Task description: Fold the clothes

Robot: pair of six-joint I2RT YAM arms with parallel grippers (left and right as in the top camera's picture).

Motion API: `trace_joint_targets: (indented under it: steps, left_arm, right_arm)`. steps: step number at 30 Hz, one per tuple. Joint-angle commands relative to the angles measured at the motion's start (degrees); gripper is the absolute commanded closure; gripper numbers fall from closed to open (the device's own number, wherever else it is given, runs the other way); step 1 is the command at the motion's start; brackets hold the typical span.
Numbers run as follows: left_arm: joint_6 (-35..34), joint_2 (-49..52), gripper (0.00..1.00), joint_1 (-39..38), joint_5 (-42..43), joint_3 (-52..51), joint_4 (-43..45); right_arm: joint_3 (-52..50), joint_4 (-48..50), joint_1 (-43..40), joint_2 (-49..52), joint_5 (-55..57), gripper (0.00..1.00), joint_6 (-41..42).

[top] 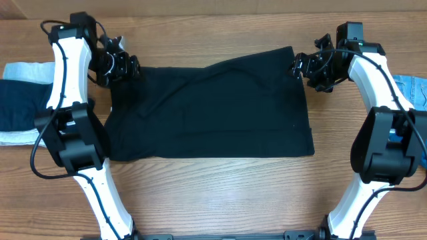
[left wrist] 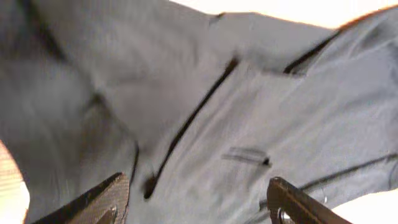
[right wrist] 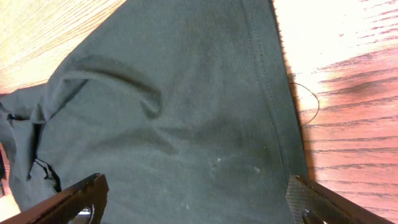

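Landmark: we take the black garment as our reference; it lies spread flat on the wooden table, between the two arms.
Long axis: it runs side to side, from the left arm across to the right arm.
Outline: roughly rectangular. The edge nearer the arm bases is straight. The far edge rises toward the far right corner, so that corner points away from the bases.
Surface: we see a shallow diagonal crease across the far half, and small rumples near the far left corner.
Left gripper: it sits at the garment's far left corner. In its wrist view the fingers stand well apart with creased cloth lying below them. We see nothing pinched between them.
Right gripper: it sits at the garment's far right corner. Its fingers are spread wide above the cloth and hold nothing.
Right edge: the right wrist view shows a stitched hem along the garment's side, with bare wood just beside it and a loose thread curling off onto the wood.
Navy garment: it is left of the black garment, beyond the left arm, lying on a pale cloth.
Denim garment: this light-blue piece is right of the black garment, beyond the right arm, at the frame's edge.
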Motion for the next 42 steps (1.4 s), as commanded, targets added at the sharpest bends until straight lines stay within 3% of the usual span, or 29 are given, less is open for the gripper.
trace_joint_targets:
  steps: [1, 3, 4, 6, 8, 13, 16, 19, 26, 29, 31, 35, 38, 42]
  left_arm:
    - [0.5, -1.8, 0.33, -3.2, 2.6, 0.8, 3.7]
    - [0.4, -1.7, 0.48, -6.3, 0.2, 0.5, 7.7]
    - [-0.4, -1.7, 0.49, -8.2, -2.6, -0.3, 10.3]
    - [-0.6, -0.9, 0.28, -11.2, -7.6, -0.8, 12.3]
    - [-0.5, 1.0, 0.25, -13.1, -11.9, -0.8, 12.8]
    - [-0.5, 6.4, 0.29, -13.1, -14.4, -0.8, 13.4]
    - [-0.5, 6.6, 0.26, -11.8, -16.0, -0.7, 15.3]
    - [-0.5, 6.6, 0.25, -12.1, -9.8, -0.8, 13.5]
    - [3.0, 6.6, 0.26, -14.8, -8.2, -0.8, 9.6]
    - [5.0, 6.6, 0.40, -15.6, -7.1, -0.8, 6.8]
    - [8.8, 6.4, 0.56, -15.6, -2.8, -0.7, 1.0]
    - [9.8, 2.1, 0.65, -15.4, -2.7, -0.5, -3.3]
    - [3.0, -1.2, 0.38, -14.1, -14.7, -0.5, 5.2]
    - [3.1, 3.0, 0.27, -13.2, -15.2, -0.5, 11.1]
  right_arm:
    - [1.5, 0.2, -0.1, -0.7, 0.2, 0.04, -0.5]
    - [1.5, 0.2, -0.1, -0.7, 0.2, 0.04, -0.4]
    - [1.5, 0.1, -0.1, -0.7, 0.2, 0.04, -0.4]
    - [1.5, -0.1, -0.1, -0.7, 0.2, 0.04, -0.4]
    - [1.4, -0.6, -0.1, -0.7, 0.2, 0.04, -0.5]
    - [1.4, -1.2, -0.1, -0.7, 0.2, 0.04, -0.5]
    - [1.4, -1.2, -0.1, -0.7, 0.2, 0.04, -0.5]
    - [1.4, -1.2, -0.1, -0.7, 1.0, 0.04, -0.5]
    - [1.4, -1.2, -0.1, -0.7, 1.7, 0.04, -0.5]
    - [1.4, -1.2, -0.1, -0.7, 1.7, 0.04, -0.5]
    - [1.5, -1.2, -0.1, -0.7, 1.7, 0.04, -0.5]
    - [1.4, -1.2, -0.1, -0.7, 1.7, 0.04, -0.5]
    - [1.4, -1.2, -0.1, -0.7, 1.7, 0.04, -0.5]
    - [1.4, -1.2, -0.1, -0.7, 2.1, 0.04, -0.5]
